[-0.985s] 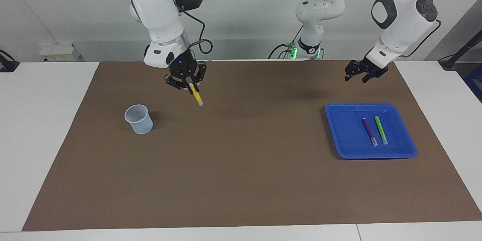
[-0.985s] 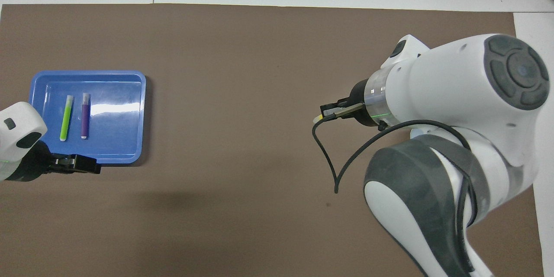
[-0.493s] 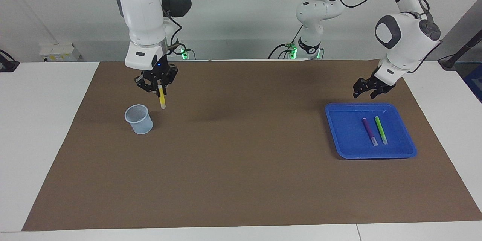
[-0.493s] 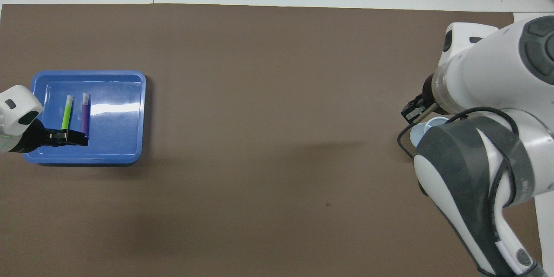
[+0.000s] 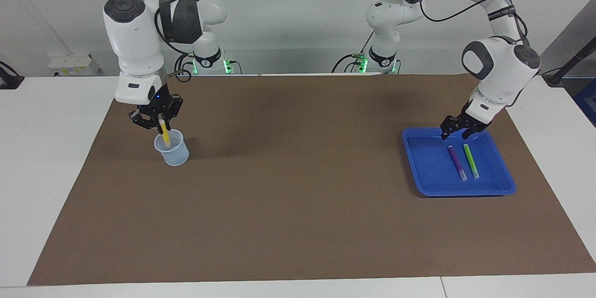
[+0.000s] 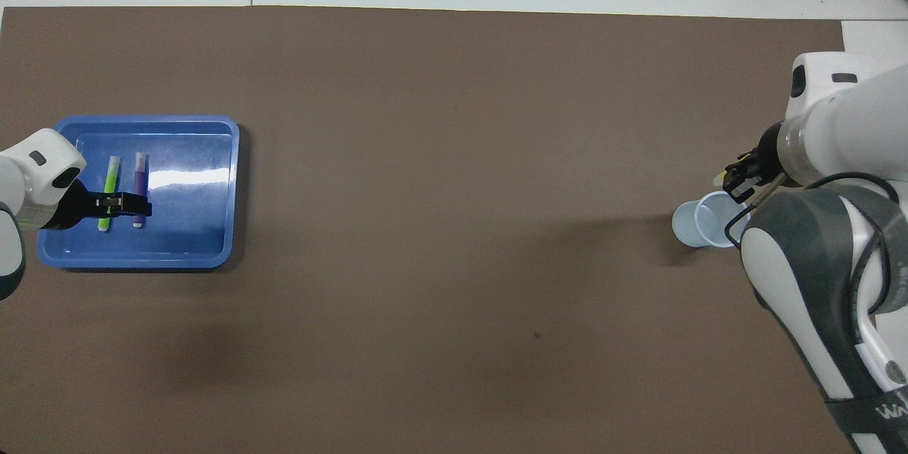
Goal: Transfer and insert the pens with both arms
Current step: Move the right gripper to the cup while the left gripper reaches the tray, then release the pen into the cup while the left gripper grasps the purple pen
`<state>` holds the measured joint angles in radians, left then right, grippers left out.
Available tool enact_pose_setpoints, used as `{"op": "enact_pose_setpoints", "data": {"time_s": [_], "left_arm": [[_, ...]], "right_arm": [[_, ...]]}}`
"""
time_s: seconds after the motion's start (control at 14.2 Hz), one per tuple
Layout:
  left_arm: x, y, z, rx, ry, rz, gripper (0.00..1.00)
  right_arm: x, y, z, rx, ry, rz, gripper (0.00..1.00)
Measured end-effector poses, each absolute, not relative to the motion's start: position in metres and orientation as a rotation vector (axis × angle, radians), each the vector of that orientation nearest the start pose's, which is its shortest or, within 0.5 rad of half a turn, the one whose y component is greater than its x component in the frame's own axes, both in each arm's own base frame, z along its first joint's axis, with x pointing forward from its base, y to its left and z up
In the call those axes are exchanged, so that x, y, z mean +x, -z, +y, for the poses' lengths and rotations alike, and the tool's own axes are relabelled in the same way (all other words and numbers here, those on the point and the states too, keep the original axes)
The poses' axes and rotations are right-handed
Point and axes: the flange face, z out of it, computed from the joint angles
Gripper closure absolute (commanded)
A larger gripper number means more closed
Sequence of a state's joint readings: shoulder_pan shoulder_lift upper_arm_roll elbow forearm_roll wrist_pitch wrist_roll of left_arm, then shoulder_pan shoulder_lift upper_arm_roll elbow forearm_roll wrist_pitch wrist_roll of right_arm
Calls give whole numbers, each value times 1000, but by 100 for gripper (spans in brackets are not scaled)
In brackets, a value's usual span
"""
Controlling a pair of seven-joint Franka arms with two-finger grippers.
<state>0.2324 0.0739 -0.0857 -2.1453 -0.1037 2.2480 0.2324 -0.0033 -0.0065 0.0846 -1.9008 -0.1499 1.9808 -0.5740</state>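
Right hand [image 5: 161,123] clamped on yellow pen [image 5: 165,136], tip still above cup [image 5: 173,150], left hand [image 5: 457,129] spread apart above tray [image 5: 421,172], 2 pens inside.

I am seeing a cup [image 5: 172,148] sitting toward the right arm's end of the counter [image 5: 298,223], a tray [image 5: 489,190] toward the left arm's end, two pens [image 5: 456,162] lying side by side in it.

Bright, even light; soft shadows; glare on the blue tray [image 6: 186,179].
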Motion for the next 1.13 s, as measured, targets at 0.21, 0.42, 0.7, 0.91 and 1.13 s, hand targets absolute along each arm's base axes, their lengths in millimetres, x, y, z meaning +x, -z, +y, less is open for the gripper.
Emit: {"op": "enact_pose_setpoints", "data": {"time_s": [0.21, 0.42, 0.7, 0.91, 1.13], "left_arm": [[555, -351, 82, -3220, 88, 26, 23], [562, -339, 84, -3217, 109, 22, 23], [574, -331, 88, -3215, 134, 14, 24], [579, -317, 92, -3212, 155, 13, 25], [584, -310, 96, -3209, 169, 5, 26]], "right_arm": [[557, -488, 33, -3091, 61, -1140, 100], [551, -476, 16, -3102, 21, -1093, 100], [541, -451, 5, -3113, 19, -1049, 100], [536, -443, 5, -3117, 9, -1031, 90], [533, -438, 3, -3118, -9, -1016, 13]]}}
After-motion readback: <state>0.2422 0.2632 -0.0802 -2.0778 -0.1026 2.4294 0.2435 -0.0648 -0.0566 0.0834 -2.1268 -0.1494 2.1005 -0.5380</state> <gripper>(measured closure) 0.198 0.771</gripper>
